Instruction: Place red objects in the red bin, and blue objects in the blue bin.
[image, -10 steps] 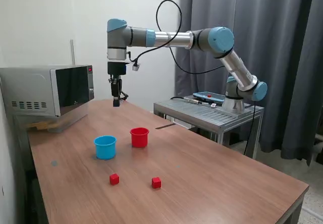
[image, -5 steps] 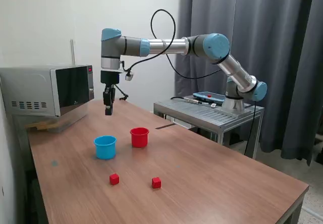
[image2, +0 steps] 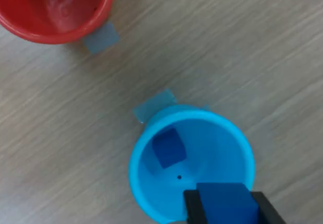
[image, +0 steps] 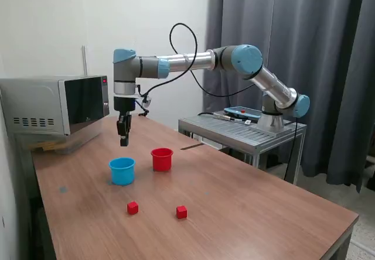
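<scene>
My gripper (image: 123,141) hangs above the light-blue cup (image: 122,170) and is shut on a dark blue cube (image2: 225,204), held between the black fingers (image2: 193,209) over the cup's opening. In the wrist view the light-blue cup (image2: 146,183) has one dark blue cube (image2: 168,147) lying inside it. The red cup (image: 162,159) stands to the exterior view's right of the blue cup; it looks empty in the wrist view (image2: 55,9). Two small red cubes (image: 133,208) (image: 181,212) lie on the table nearer the camera.
A microwave (image: 55,105) stands at the back on the exterior view's left. A metal side table (image: 243,132) carries the arm's base and a tablet. Pale tape marks (image2: 101,38) lie on the wooden tabletop (image: 246,207) by the cups.
The gripper has moved toward the exterior view's left and downward, from near the back of the table to above the light-blue cup, still shut on the cube.
</scene>
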You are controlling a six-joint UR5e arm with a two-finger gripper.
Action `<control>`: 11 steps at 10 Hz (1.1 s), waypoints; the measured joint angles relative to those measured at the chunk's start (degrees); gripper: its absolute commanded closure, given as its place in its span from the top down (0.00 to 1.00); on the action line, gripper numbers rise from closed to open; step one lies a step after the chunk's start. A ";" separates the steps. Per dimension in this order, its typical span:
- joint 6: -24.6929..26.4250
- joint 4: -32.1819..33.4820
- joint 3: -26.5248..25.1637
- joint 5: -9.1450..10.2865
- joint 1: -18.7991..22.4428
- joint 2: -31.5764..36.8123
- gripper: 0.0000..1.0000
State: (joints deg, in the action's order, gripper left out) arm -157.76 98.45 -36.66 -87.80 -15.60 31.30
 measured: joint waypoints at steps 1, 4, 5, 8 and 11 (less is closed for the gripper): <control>0.00 0.69 0.01 -0.02 0.00 -0.74 0.00; 0.00 2.51 0.00 -0.11 0.03 -2.35 0.00; 0.00 2.67 -0.06 -0.18 0.03 -2.68 0.00; 0.00 2.79 -0.45 -0.12 0.04 -3.47 0.00; 0.00 2.75 -1.12 0.08 0.04 -3.83 1.00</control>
State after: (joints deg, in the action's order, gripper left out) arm -157.77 101.20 -37.78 -87.72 -15.56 27.47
